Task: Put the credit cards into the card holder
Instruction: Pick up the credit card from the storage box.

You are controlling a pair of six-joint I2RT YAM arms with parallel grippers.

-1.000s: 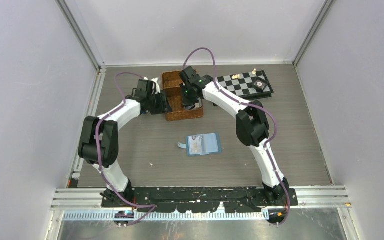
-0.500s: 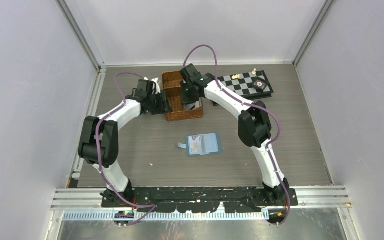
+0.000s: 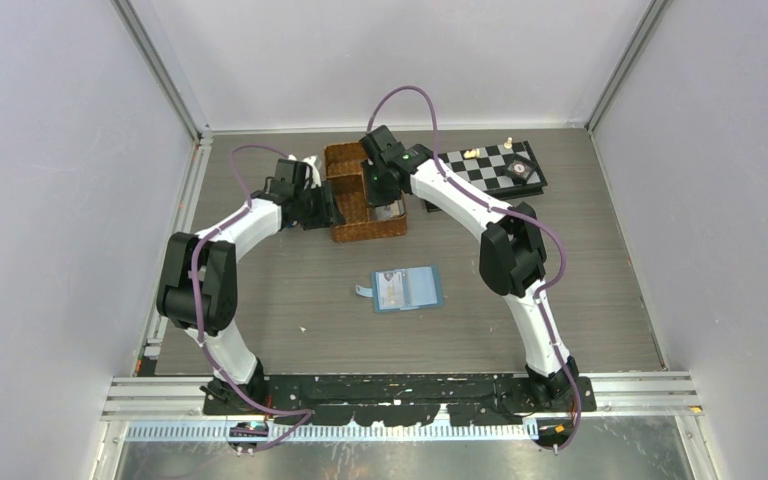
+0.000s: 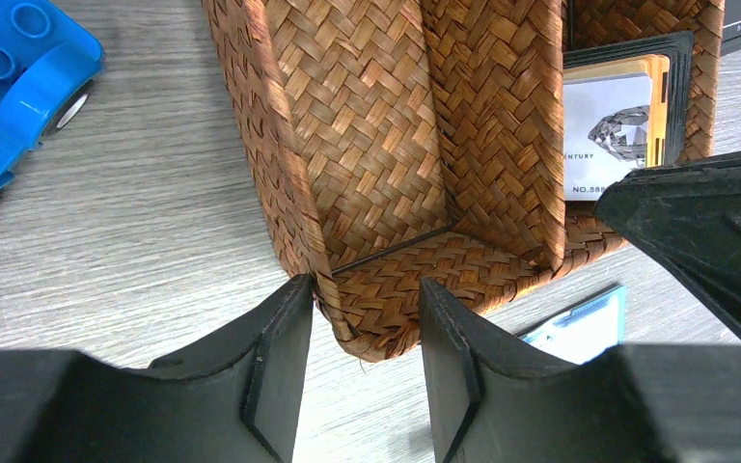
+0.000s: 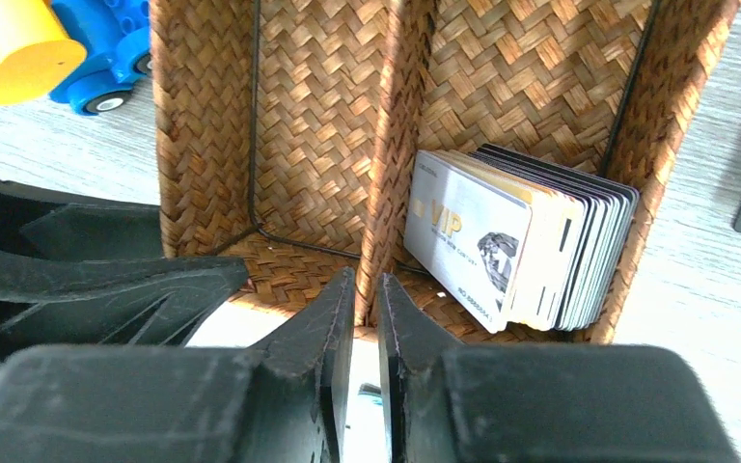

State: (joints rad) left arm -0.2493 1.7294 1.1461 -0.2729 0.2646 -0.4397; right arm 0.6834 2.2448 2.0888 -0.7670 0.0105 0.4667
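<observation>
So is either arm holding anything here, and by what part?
The credit cards are unheld. Left fingers straddle the wicker basket's corner wall; a clamp cannot be told. Right fingers look nearly closed, apparently empty.

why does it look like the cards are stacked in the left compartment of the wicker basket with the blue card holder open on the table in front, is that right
Not quite. The right wrist view shows the credit cards stacked in the right compartment of the wicker basket; the left one holds no cards. The rest stands: the blue card holder lies open on the table in front.
</observation>
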